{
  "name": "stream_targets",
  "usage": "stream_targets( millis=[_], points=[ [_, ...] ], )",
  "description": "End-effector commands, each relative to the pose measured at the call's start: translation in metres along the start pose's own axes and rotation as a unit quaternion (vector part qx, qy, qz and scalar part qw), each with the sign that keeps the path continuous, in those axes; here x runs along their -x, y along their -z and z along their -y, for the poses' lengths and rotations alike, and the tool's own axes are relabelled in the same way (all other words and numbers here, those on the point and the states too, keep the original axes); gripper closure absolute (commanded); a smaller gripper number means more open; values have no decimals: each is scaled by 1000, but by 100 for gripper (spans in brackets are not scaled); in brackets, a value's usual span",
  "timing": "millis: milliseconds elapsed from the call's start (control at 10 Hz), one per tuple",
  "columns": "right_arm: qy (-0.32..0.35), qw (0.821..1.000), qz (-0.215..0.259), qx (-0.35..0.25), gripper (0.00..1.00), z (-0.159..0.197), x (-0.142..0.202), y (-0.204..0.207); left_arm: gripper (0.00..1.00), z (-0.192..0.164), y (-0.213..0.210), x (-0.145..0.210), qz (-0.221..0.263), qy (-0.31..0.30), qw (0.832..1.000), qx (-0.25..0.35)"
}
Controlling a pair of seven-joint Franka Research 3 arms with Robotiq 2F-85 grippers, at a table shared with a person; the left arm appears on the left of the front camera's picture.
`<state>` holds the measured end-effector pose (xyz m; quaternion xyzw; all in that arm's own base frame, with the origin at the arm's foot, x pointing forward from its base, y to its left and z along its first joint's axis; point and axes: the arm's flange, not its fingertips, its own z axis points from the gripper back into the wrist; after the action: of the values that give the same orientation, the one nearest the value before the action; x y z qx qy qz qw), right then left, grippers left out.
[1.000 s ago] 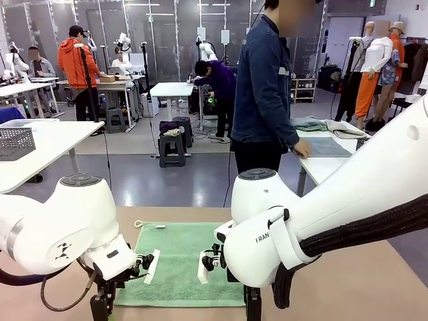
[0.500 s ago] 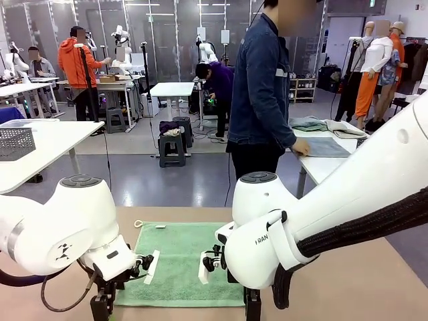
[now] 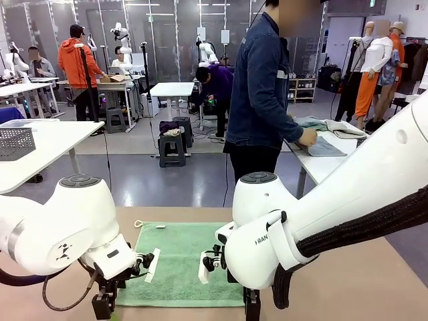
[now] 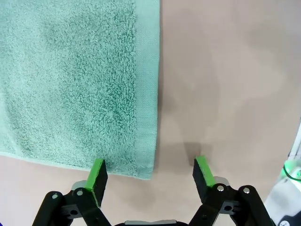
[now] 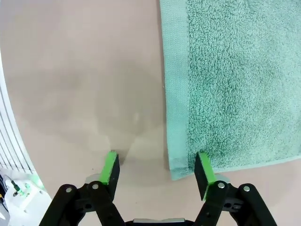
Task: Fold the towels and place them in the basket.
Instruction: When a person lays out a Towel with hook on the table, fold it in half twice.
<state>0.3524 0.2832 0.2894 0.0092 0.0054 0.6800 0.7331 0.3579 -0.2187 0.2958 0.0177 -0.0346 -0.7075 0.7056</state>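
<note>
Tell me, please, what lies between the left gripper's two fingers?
In the left wrist view, a corner of the mint green towel and bare table lie between the open fingers of the left gripper.

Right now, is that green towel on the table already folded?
No, the green towel lies spread out flat on the table, with its white loop at a far corner.
</note>
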Motion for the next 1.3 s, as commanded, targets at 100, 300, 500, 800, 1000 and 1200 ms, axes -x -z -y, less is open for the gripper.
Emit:
stream_targets(
  millis=[100,300,500,800,1000,1200],
  points=[
    [-7,1000,6,2,33,3,3,-1,26,7,3,11,0,7,1000,-11],
    [-5,1000,4,3,39,4,3,-2,27,5,2,12,4,4,1000,-9],
    [-4,1000,2,3,39,5,3,-3,27,4,1,13,4,5,1000,-10],
    [0,1000,0,4,59,7,3,-5,45,1,-1,12,0,6,1000,-10],
    [-3,1000,-3,5,59,7,3,-6,53,-1,-5,13,4,5,1000,-8],
    [-6,1000,-8,5,59,8,4,-9,53,-4,-8,14,5,7,1000,-4]
  ],
)
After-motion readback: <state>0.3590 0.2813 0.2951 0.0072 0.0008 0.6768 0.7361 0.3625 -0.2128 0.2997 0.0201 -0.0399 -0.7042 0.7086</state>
